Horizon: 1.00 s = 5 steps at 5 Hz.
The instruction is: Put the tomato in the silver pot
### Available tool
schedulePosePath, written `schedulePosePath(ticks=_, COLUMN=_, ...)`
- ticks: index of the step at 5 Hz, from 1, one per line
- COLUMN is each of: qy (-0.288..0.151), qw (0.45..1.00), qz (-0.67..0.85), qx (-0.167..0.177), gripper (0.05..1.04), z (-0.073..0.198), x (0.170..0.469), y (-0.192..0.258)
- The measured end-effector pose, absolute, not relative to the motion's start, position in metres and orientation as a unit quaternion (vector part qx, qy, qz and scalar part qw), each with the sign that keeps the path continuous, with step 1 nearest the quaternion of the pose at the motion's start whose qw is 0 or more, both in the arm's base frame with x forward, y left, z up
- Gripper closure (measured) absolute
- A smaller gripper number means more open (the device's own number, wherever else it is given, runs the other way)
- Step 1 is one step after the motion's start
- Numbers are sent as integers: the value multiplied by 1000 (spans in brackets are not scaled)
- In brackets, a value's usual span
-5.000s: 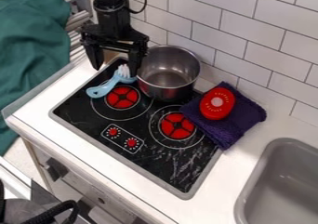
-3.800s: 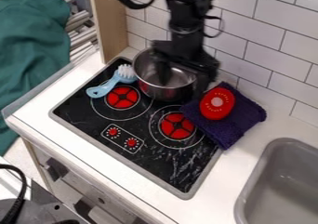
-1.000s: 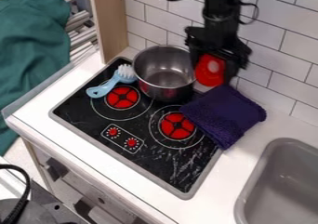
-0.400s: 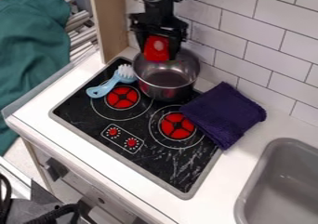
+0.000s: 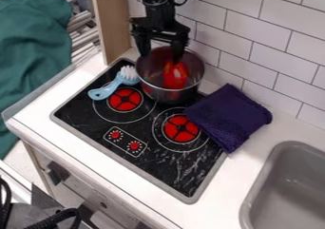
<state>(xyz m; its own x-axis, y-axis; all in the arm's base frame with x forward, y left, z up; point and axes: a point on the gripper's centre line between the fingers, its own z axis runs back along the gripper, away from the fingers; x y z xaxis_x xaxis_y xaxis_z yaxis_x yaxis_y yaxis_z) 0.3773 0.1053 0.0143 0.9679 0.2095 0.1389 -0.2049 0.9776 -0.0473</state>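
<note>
And there it is, the tomato [image 5: 175, 75] inside the silver pot [image 5: 149, 71], red against the metal, near the wall on the sink side! Above it hangs the gripper [image 5: 161, 52], fingers spread apart, nothing pinched between them. That looks like the job as good as done. How would this tomato handle? It looks like a toy: light, I'd say, and stiff enough to take a squeeze without bruising. The skin seems smooth, so a grip on a rounded edge could slip. If it has to come out again, go straight down from above and take it by two opposite sides, around the middle, with a finger kept clear of the pot wall. The pot itself may be thin and could skid if a fingertip catches the rim. So the call now is a clean lift, straight up. Beside the pot lies the brush [image 5: 112, 86]; across the stove's edge, the cloth [image 5: 228, 116], out of the way.
</note>
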Motion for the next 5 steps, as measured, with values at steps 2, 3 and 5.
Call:
schedulePosePath(ticks=2, qy=-105, qw=991, qz=81, qx=6, gripper=75, z=56, x=360, y=77)
schedulePosePath(ticks=3, qy=-103, qw=992, qz=75, qx=9, gripper=75, z=63, x=342, y=63)
schedulePosePath(ticks=5, qy=-88, qw=994, qz=67, qx=3, gripper=75, z=52, x=327, y=57)
